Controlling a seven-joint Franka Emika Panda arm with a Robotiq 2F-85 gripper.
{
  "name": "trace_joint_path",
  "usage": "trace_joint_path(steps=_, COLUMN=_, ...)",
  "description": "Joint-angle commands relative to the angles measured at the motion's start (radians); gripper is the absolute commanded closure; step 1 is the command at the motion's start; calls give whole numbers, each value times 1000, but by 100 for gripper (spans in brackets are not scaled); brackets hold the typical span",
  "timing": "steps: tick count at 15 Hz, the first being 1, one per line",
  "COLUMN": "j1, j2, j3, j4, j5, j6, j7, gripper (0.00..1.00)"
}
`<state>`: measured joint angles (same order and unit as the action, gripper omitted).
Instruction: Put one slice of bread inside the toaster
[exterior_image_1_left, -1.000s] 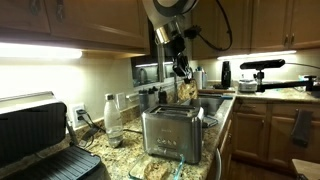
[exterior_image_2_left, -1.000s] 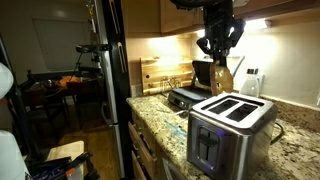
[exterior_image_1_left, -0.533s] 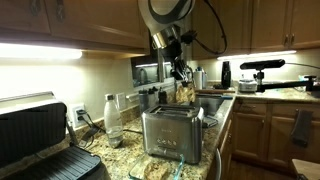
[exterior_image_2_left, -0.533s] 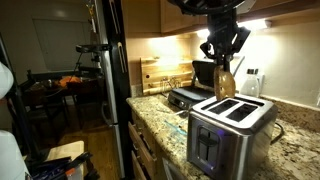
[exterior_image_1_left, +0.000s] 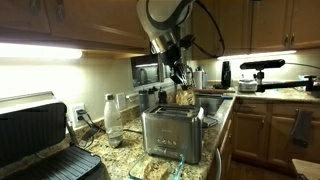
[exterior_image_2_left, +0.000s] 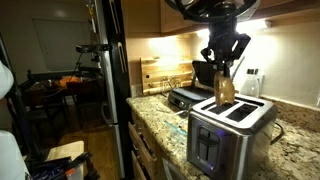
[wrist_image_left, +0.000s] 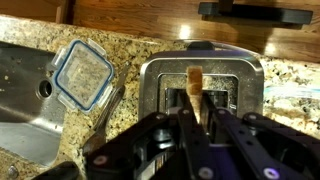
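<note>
The brushed steel toaster (exterior_image_1_left: 171, 131) (exterior_image_2_left: 232, 128) stands on the granite counter. My gripper (exterior_image_1_left: 180, 76) (exterior_image_2_left: 224, 62) hangs directly above it, shut on the slice of bread (exterior_image_1_left: 184, 95) (exterior_image_2_left: 225, 90), which is held upright on edge. In the wrist view the slice (wrist_image_left: 193, 88) shows edge-on between my fingers (wrist_image_left: 196, 120), lined up over a slot of the toaster (wrist_image_left: 204, 72). The slice's lower edge is just above or at the slot mouth.
A black-and-silver contact grill (exterior_image_1_left: 38, 140) sits open on the counter. A clear bottle (exterior_image_1_left: 112, 117) stands beside the toaster. A sink (wrist_image_left: 25, 90) and a square clear container (wrist_image_left: 83, 73) lid lie to one side. Cabinets hang overhead.
My gripper has moved slightly down and sideways with the slice, above the toaster.
</note>
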<state>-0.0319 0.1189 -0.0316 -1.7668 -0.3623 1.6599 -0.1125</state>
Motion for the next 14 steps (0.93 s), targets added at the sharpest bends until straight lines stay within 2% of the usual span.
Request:
trace_joint_path(steps=1, j1=2, j2=13, j3=-2, j4=19, j5=-26, j6=-23, j7=-14, gripper=93)
trace_joint_path(steps=14, j1=0, j2=56, j3=-7, j4=49, j5=-63, j6=-16, j7=-16, gripper=93)
